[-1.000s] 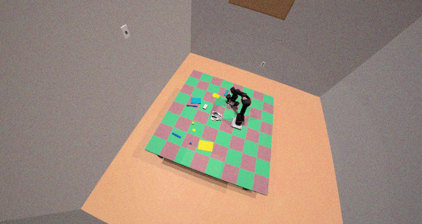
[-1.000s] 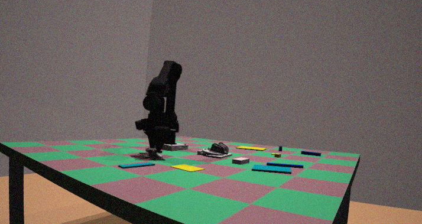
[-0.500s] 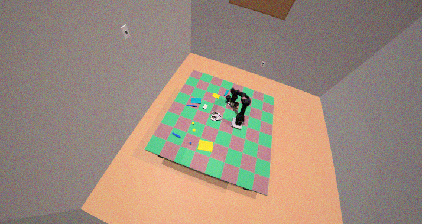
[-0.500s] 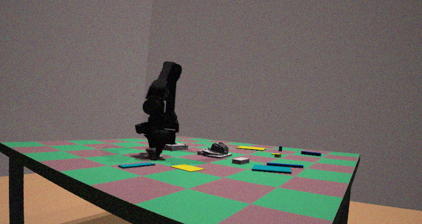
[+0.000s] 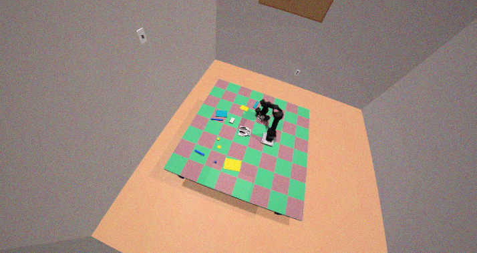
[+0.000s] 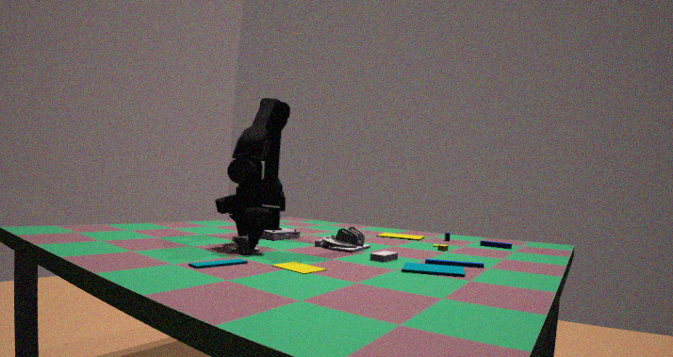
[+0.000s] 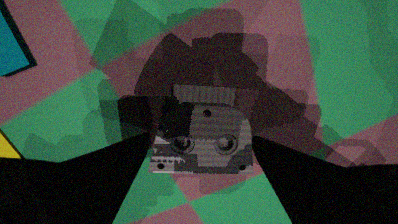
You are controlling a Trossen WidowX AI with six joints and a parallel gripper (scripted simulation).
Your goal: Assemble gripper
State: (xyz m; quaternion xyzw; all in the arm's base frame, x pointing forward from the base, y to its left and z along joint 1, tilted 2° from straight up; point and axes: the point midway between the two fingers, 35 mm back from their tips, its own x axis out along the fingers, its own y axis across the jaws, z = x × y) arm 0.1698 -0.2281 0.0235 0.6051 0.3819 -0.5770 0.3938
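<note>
The housing plate (image 7: 215, 125) is a grey piece with two round sockets, small holes and a ribbed edge; it lies low between my fingers. My gripper (image 5: 262, 118) (image 6: 247, 251) (image 7: 202, 139) is open, pointing down over the plate with one finger on each side and nothing gripped. Its shadow darkens the plate. The gripper base (image 5: 247, 135) (image 6: 354, 249) is a pale piece to one side, well apart from my gripper. Dark curved shapes, seemingly the two jaws (image 5: 244, 129) (image 6: 351, 235), are on it; whether their teeth mesh is too small to tell.
A white block (image 5: 232, 120) (image 6: 384, 255), a yellow tile (image 5: 244, 108) (image 6: 299, 267) (image 7: 7, 148) and a teal strip (image 5: 256, 105) (image 6: 218, 263) (image 7: 11, 47) lie nearby. Farther off are a teal tile (image 5: 221, 113) (image 6: 433, 269), blue bars (image 5: 199, 152) (image 6: 496, 244) and a large yellow tile (image 5: 232, 164) (image 6: 401, 236).
</note>
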